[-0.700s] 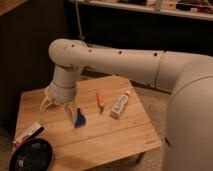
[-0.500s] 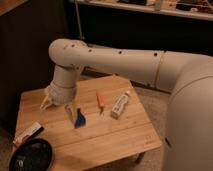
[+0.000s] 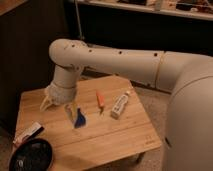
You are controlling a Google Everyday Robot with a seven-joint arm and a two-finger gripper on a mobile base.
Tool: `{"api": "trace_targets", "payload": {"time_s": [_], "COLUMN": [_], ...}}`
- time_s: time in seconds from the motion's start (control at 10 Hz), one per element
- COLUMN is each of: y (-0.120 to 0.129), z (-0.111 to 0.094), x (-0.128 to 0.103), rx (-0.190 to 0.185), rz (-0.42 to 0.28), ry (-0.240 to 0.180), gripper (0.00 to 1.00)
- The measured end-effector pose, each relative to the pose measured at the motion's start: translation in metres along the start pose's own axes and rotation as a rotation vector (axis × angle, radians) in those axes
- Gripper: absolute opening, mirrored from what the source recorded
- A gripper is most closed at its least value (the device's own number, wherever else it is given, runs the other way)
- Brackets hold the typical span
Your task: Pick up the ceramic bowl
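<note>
The ceramic bowl (image 3: 31, 155) is wide, round and glossy black. It sits at the front left corner of the wooden table (image 3: 120, 132) and is partly cut off by the bottom edge of the view. My gripper (image 3: 57, 108) hangs over the left middle of the table, pointing down. It is well above and behind the bowl, a little to its right, and not touching it. Its two pale fingers (image 3: 46, 104) are spread apart with nothing between them.
A blue object (image 3: 80, 119) lies just right of the gripper. An orange tool (image 3: 100, 98) and a white bottle (image 3: 120, 105) lie at mid-table. A white and black packet (image 3: 29, 134) lies just behind the bowl. My arm (image 3: 135, 62) spans the table's back.
</note>
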Motion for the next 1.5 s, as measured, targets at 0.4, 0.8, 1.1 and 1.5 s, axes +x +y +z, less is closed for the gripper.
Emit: {"api": "trace_targets", "payload": {"time_s": [0.4, 0.8, 1.1, 1.5], "y": [0.0, -0.0001, -0.0002, -0.0001], "z": [0.0, 0.0, 0.0, -0.0009], "x": [0.0, 0.0, -0.0001, 0.0011], "rx": [0.0, 0.0, 0.0, 0.012], "rz": [0.0, 0.0, 0.0, 0.005], "ry": [0.0, 0.0, 0.0, 0.004], "gripper": [0.8, 0.8, 0.8, 0.8]}}
